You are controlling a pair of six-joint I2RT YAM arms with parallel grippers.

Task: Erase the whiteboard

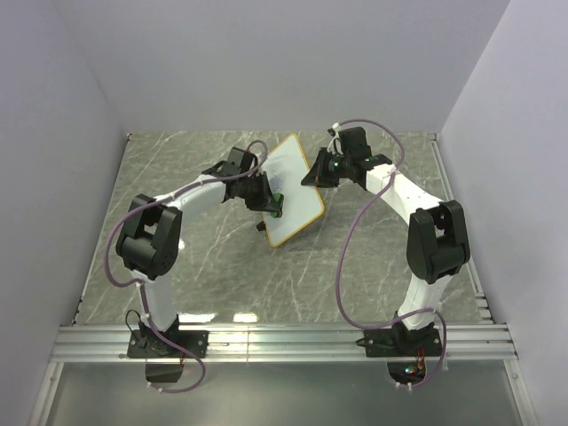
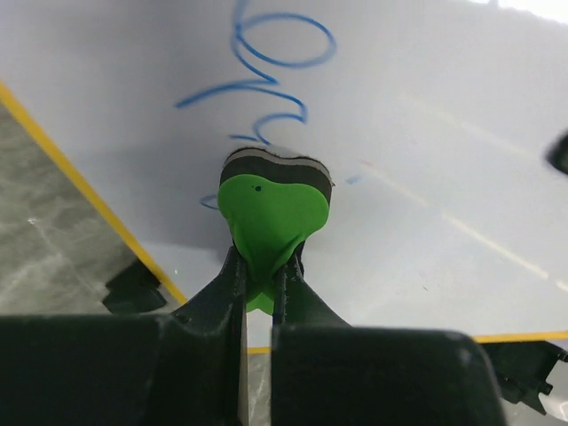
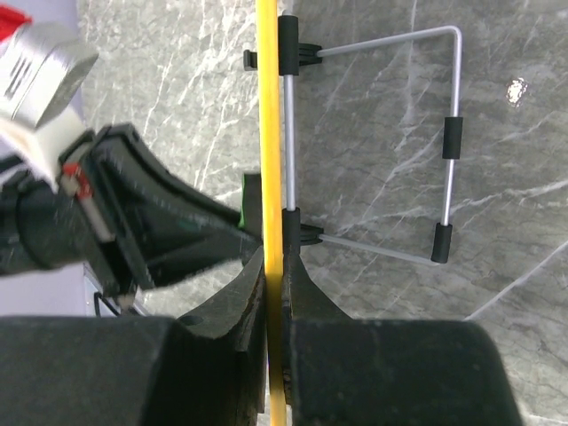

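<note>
Whiteboard tilted up, long axis 11–5 o'clock. Blue scribble, unreadable. Left fingers pinch eraser on it; right fingers clamp frame.

In the left wrist view the eraser covers the lower end of the blue scribble and the whiteboard runs off the picture's edges, while the right wrist view shows that board only edge-on, its face hidden.
</note>
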